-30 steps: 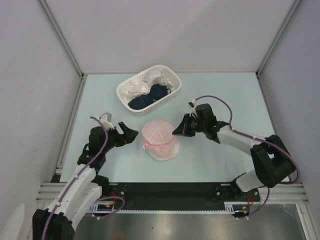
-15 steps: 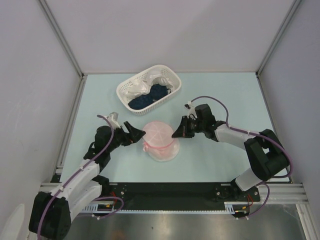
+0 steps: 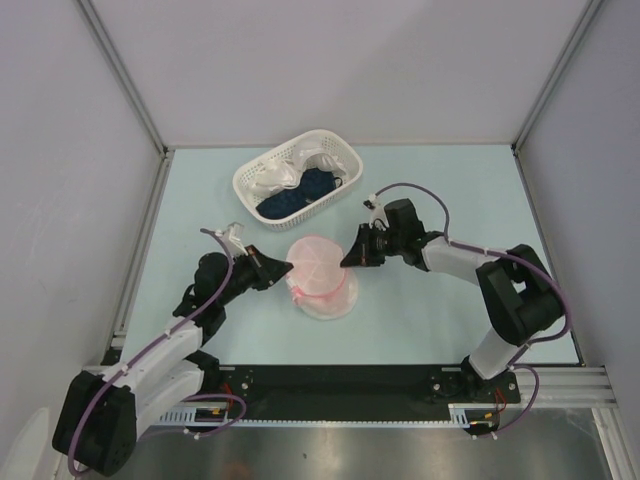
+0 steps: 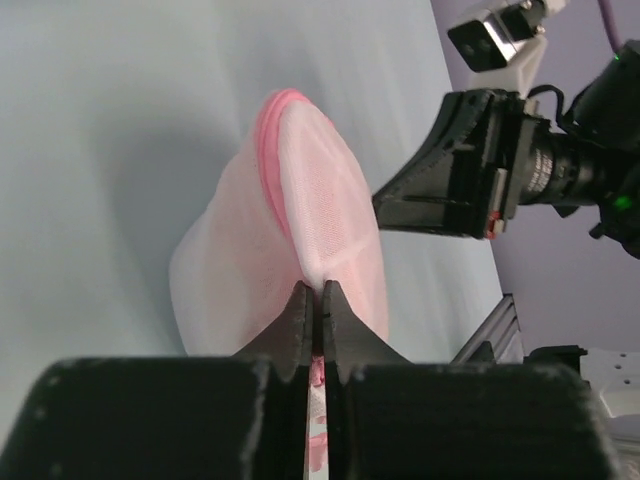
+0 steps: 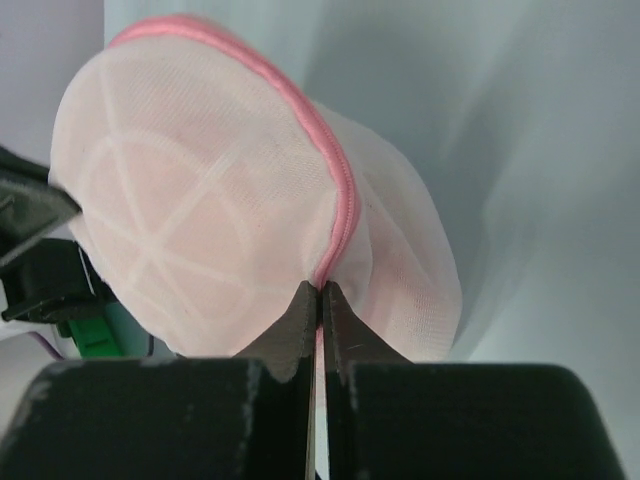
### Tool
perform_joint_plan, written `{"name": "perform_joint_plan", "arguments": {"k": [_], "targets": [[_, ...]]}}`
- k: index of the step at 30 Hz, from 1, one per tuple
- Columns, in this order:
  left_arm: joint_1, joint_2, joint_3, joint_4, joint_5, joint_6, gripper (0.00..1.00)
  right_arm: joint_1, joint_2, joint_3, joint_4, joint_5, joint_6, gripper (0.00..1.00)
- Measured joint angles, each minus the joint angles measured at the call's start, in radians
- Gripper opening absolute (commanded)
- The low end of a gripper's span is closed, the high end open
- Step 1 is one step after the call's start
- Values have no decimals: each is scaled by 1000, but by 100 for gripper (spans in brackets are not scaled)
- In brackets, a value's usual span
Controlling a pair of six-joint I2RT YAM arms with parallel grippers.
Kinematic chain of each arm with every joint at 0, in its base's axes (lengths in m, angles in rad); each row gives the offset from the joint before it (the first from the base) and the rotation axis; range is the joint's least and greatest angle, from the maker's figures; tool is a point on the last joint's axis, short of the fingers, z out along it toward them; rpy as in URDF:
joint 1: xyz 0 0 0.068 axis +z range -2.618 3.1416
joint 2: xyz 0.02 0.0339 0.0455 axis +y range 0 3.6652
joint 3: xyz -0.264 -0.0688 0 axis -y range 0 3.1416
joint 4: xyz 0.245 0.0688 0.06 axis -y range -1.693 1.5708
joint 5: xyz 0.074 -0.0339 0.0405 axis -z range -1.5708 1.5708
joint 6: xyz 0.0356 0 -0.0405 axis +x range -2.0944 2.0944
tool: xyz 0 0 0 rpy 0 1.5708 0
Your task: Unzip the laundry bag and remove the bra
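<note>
The laundry bag (image 3: 322, 278), a round white mesh pouch with pink zip edging, sits mid-table between both arms. My left gripper (image 3: 287, 269) is shut on the bag's left edge; in the left wrist view its jaws (image 4: 315, 292) pinch a fold of mesh (image 4: 320, 215). My right gripper (image 3: 346, 260) is shut on the bag's right side, its tips (image 5: 320, 290) clamped on the pink zip edging (image 5: 335, 215). The bag (image 5: 220, 220) looks closed, with a pink tint inside. The bra itself is hidden.
A white lattice basket (image 3: 345, 158) holding white and dark blue cloth stands behind the bag, toward the back. Enclosure walls rise left, right and behind. The arm bases and a metal rail (image 3: 340, 380) line the near edge.
My left gripper moved right to the bag and closed on its left edge. The right gripper stayed shut on the zip edging and shifted slightly left.
</note>
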Motion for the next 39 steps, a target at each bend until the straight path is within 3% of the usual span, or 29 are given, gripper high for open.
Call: {"name": "perform_joint_plan", "arguments": {"k": [8,11,14,17,19,25,28,32,39], "targets": [[-39,-122,-25,-7,-3,-37,0,-13,168,261,-44,-2,-34,1],[-50,-177,-33,-29,-15,-47,0,-5,226,372,-47,-24,-38,18],[-55,-210,-46,-38,-34,-60,0,8,252,427,-49,-31,-38,54],[-68,-214,-60,-54,-45,-72,0,11,251,435,-59,-8,-43,73],[-76,-211,-63,-62,-61,-77,0,11,237,434,-100,31,-55,76],[-100,-193,-63,-65,-123,-83,0,52,74,415,-292,239,-128,74],[-116,-183,-63,-65,-151,-90,0,112,-82,349,-317,304,-122,68],[-130,-161,-57,-65,-173,-97,0,211,-288,200,-258,299,-51,53],[-145,-131,-39,-64,-190,-98,0,335,-229,102,-149,275,75,40]]}}
